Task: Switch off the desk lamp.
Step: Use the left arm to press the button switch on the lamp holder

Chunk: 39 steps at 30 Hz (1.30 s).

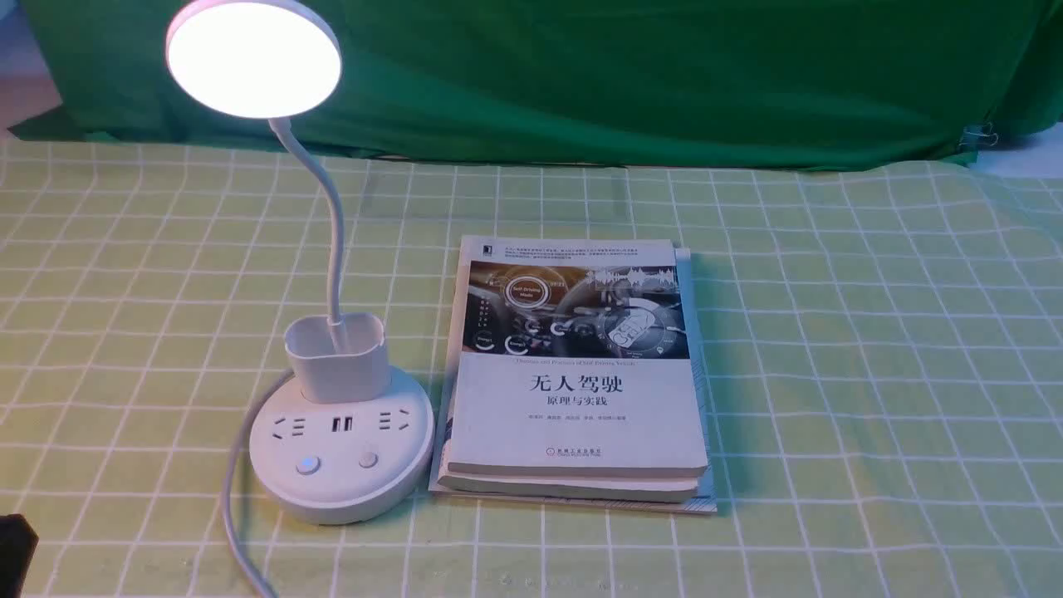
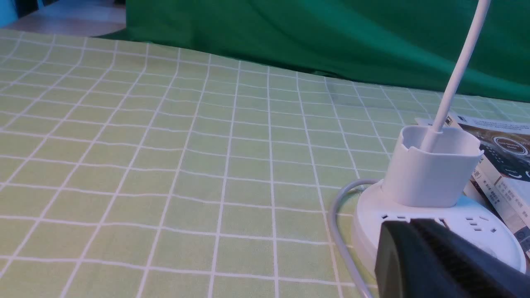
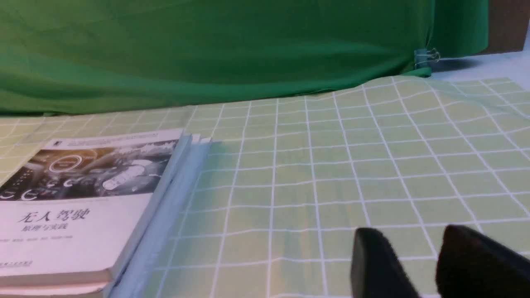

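The white desk lamp stands on the left of the table with its round disc head (image 1: 253, 58) lit. Its thin neck (image 1: 332, 216) rises from the cup holder (image 1: 336, 357) on the round base (image 1: 340, 486). The base has sockets and two buttons, the left button (image 1: 308, 463) glowing bluish and the right button (image 1: 368, 459) plain. My left gripper (image 2: 410, 225) is shut and empty; in its wrist view it is in front of the base (image 2: 488, 244) and cup holder (image 2: 430, 169). In the front view only a black part (image 1: 15, 548) shows, at the bottom-left corner, away from the base. My right gripper (image 3: 410, 240) is open and empty over the cloth.
A stack of books (image 1: 581, 374) lies just right of the lamp base and shows in the right wrist view (image 3: 83, 207). The lamp's grey cable (image 1: 237, 498) runs from the base's left side to the front edge. A green-checked cloth (image 1: 872, 374) covers the table, with a green backdrop (image 1: 623, 75) behind.
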Tool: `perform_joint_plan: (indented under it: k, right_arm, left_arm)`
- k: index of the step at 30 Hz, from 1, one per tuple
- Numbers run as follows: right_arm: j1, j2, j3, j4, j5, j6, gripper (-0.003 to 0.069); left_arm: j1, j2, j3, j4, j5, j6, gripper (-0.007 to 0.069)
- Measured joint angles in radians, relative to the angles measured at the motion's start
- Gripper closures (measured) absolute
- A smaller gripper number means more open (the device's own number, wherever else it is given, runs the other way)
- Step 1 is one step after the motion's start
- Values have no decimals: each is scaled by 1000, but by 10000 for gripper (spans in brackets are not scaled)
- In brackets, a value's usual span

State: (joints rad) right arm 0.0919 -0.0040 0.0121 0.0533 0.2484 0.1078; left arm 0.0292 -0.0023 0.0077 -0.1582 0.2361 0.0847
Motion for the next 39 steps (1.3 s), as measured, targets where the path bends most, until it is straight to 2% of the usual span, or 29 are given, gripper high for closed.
perform_joint_plan:
  k: [19,20,22,27,32,35,39]
  right_arm:
    - [0,0,0,0,-2,1,420]
    - [0,0,0,0,-2,0,420]
    - [0,0,0,0,-2,1,420]
    - [0,0,0,0,-2,0,420]
    - [0,0,0,0,-2,0,420]
    - [0,0,0,0,-2,2,420]
    - [0,0,0,0,-2,0,420]
  left_arm:
    - [0,0,0,-18,-22,1,623]
    - [0,0,0,-42,-31,1,623]
    - [0,0,0,-194,-96,-3,623]
    - [0,0,0,-481,-221,-37,623]
    - [0,0,0,-540,-284,-60,623]
    - [0,14,-57,-532,-199,-77,623]
    - [0,146,-253,-396,10,-78,623]
